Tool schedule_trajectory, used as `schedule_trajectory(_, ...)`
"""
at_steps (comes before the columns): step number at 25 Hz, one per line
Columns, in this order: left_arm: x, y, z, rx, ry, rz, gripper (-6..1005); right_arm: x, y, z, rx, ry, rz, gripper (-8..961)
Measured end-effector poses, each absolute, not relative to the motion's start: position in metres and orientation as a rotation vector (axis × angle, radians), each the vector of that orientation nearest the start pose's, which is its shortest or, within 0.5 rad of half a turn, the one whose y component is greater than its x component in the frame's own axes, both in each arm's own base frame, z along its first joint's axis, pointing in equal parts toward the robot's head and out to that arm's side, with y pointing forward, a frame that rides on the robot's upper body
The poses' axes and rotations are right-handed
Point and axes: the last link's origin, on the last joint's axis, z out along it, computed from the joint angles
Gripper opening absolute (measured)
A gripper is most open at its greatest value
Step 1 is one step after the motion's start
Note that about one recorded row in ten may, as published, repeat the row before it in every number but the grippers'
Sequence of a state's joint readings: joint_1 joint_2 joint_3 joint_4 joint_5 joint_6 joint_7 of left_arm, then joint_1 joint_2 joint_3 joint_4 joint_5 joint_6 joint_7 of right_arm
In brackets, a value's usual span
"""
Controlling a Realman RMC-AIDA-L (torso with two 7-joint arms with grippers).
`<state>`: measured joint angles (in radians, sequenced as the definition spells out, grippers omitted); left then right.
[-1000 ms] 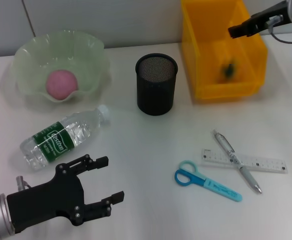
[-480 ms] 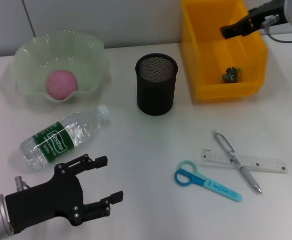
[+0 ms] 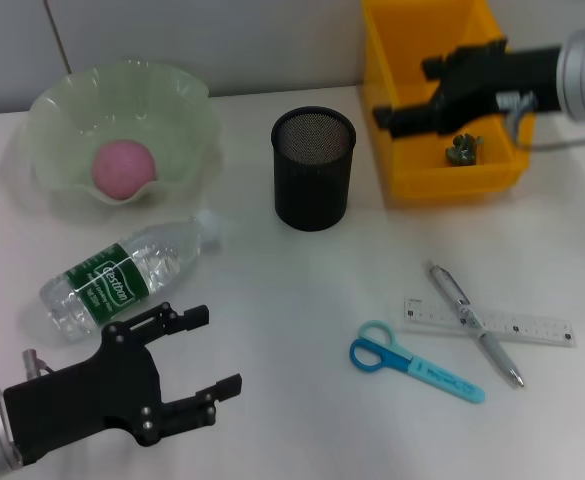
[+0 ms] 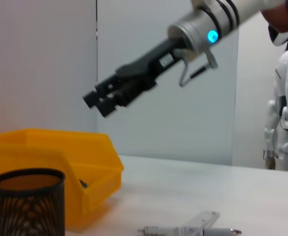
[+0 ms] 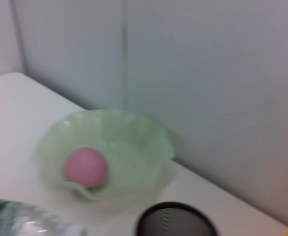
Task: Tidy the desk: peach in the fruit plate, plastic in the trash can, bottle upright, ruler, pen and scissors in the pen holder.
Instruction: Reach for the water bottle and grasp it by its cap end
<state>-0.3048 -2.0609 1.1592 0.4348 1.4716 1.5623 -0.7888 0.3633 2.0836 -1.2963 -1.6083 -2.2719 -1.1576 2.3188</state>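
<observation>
White bench [image 3: 302,300]: right gripper [image 3: 404,92] spread above yellow trash can [image 3: 392,150] holding plastic [image 3: 463,148]; left gripper [image 3: 204,350] spread beside lying bottle [image 3: 122,276]; peach [image 3: 124,167] in fruit plate [image 3: 187,110]

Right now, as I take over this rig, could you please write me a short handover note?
Left gripper: open, empty, low over the table just in front of the lying bottle.
Right gripper: above the yellow trash can, holding nothing, fingers apart.
Done: peach in the fruit plate; plastic scrap in the trash can.
Left: stand the bottle upright; put the ruler, pen and scissors, all on the table, into the empty pen holder.
</observation>
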Motion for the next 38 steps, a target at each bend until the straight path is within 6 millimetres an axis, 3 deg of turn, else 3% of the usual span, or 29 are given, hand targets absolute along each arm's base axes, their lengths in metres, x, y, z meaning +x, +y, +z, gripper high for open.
schedule_trajectory(8,-0.289,0.263,-0.022,-2.559,-0.286,-0.931,805,0.188,0.337,0.036,-2.515,0.545,0.387,845)
schedule_trajectory(19,-0.290,0.297,0.016,-2.536,-0.365,-0.596,806,0.225,0.314,0.012,-2.594,0.573,0.522,845)
schedule_trajectory(24,-0.275,0.302,0.015,-2.601,-0.344,-0.536,806,0.234,0.310,0.006,-2.617,0.567,0.516,845)
schedule_trajectory(27,-0.251,0.318,0.005,-2.668,-0.293,-0.360,806,0.238,0.306,0.003,-2.627,0.529,0.502,845)
schedule_trajectory(33,-0.234,0.329,-0.001,-2.702,-0.253,-0.269,806,0.251,0.298,-0.005,-2.648,0.535,0.488,844)
schedule_trajectory(35,-0.219,0.350,-0.004,-2.712,-0.258,-0.173,806,0.255,0.293,-0.007,-2.657,0.506,0.504,844)
schedule_trajectory(38,-0.216,0.356,-0.005,-2.718,-0.258,-0.117,806,0.257,0.285,-0.008,-2.656,0.441,0.585,844)
